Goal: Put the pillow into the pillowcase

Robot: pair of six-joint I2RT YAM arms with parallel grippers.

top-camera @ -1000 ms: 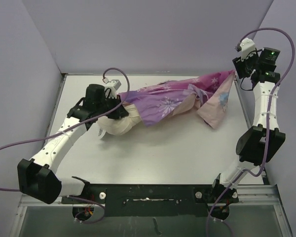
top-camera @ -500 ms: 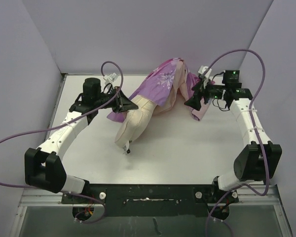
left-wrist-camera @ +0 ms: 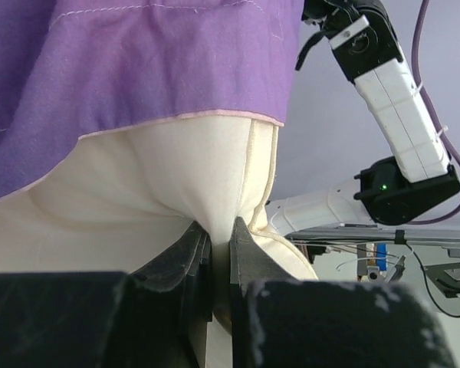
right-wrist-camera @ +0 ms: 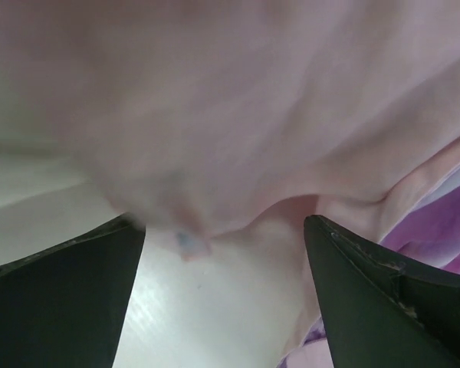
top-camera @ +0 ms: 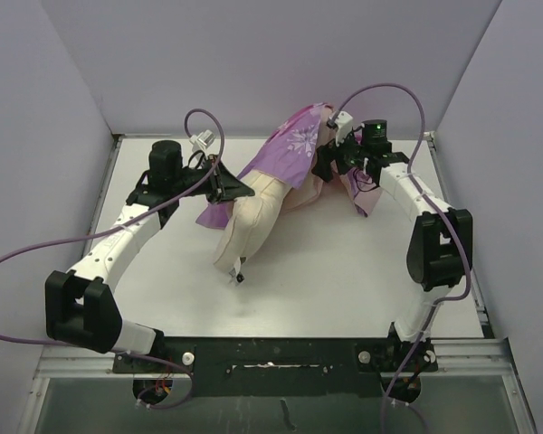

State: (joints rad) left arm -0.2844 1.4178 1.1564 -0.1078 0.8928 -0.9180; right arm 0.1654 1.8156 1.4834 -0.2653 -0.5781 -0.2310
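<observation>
Left gripper (left-wrist-camera: 215, 234) jaws pinch plump cream pillow (top-camera: 252, 217), partly inside purple-pink fabric pillowcase (top-camera: 299, 145); right gripper (right-wrist-camera: 224, 226) jaws wide, next must grip pillowcase.

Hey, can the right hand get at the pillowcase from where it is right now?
Probably yes. The right hand is open, and the pale pink side of the pillowcase hangs right in front of it with nothing in between.
</observation>
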